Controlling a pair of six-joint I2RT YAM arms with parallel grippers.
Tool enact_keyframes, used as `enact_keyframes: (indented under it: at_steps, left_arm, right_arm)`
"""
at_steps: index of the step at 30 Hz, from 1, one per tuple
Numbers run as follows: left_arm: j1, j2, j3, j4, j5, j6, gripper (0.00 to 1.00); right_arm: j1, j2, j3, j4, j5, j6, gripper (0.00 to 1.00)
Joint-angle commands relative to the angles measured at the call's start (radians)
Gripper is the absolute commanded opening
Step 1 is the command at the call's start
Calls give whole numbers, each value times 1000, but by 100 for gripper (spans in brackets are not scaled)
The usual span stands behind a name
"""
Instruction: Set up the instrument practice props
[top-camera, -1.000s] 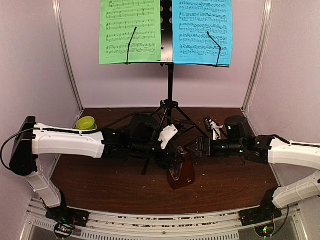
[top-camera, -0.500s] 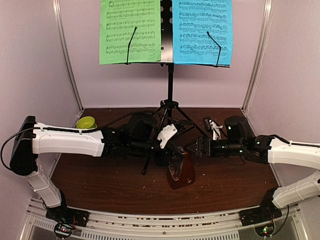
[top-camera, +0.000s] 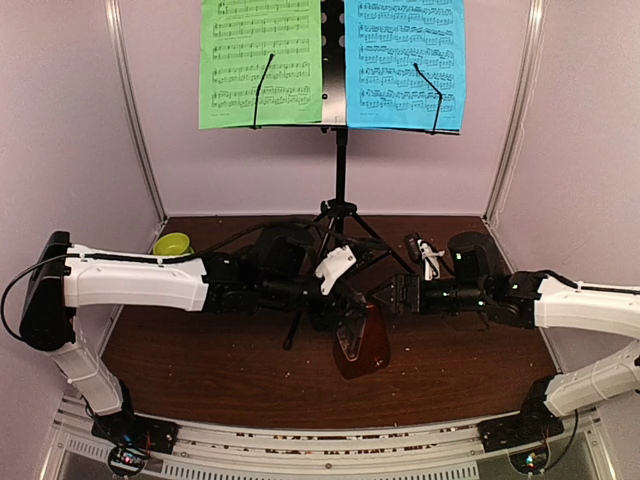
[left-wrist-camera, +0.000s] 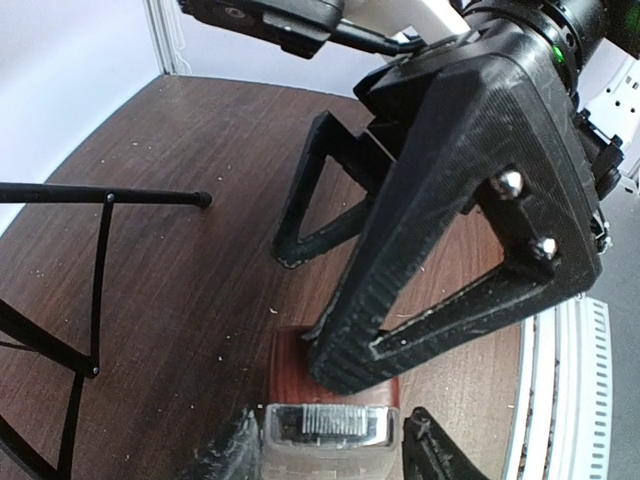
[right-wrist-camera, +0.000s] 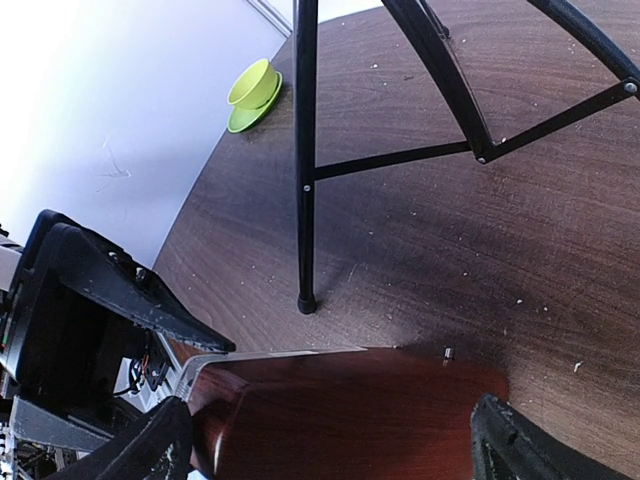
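Down at the middle of the brown surface, the reddish-brown metronome stands upright, and both arms reach in on it, one from each side. Left gripper is right at the top of it. From the left wrist, its two dark fingers sit either side of the clear cover's ridged top, about half spread and very close. Whether they actually pinch it, can't tell from here.

Right gripper comes in from the other side with its jaws spread wide. In the left wrist view, one of its ribbed fingers has its tip down at the metronome's wooden body and looks to be touching it. The other tip hangs over the bare surface, well apart from the metronome. Over to the right wrist view: the red-brown face fills the gap between those two fingers.

Behind them, the black music stand is up on its tripod legs at the back. The green sheet is on the left of its desk and the blue sheet on the right, each under a thin wire arm. A small lime-green bowl sits off by the left wall, well apart from the metronome.
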Motion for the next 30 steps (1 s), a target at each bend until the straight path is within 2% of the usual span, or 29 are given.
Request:
enact_keyframes:
  at_steps: [1,6,14,22,26,30]
  left_arm:
    - [8,-21,2,35,27,30,47]
    - [10,-32,-20,29,42,29,36]
    - [11,-84,-91,45,24,21,27]
    - [11,-166,-156,32,3,18,23]
    - [20,-273,-208,0,-47,-22,22]
    - [76,-384,-264,-81,-86,-110,22]
  right_arm:
    - [-1,35,-50,-111,33,-32,96]
    - [-1,29,-64,-131,49,-44,96]
    - [-4,9,-107,-142,80,-54,96]
    - [-4,21,-102,-149,79,-64,96]
    - [-6,12,-94,-151,75,-69,96]
    - [-5,15,-67,-153,57,-84,97]
